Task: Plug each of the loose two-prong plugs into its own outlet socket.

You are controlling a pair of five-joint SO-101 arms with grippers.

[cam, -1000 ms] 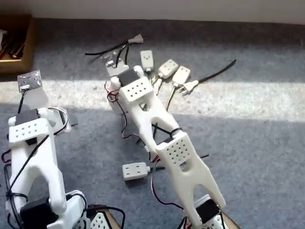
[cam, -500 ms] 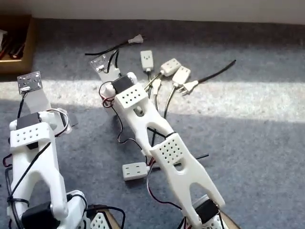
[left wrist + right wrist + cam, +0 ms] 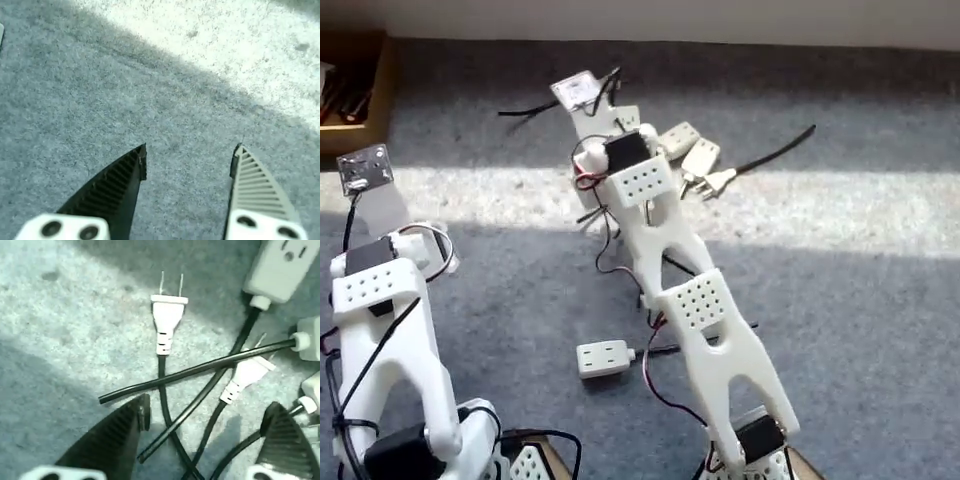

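Grey carpet [image 3: 860, 300] carries a tangle of cords [image 3: 200, 371] under the right gripper [image 3: 208, 412], jaws spread wide above a white two-prong plug [image 3: 167, 315], probably lining up to straddle it. An outlet socket [image 3: 280, 265] lies near. Left gripper [image 3: 190, 149] hangs with jaws apart over bare carpet, seemingly kept clear.

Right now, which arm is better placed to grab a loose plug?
Right. The right tool is open directly over a white two-prong plug and crossed cords; the left tool, also open, faces bare carpet, away from the plugs.
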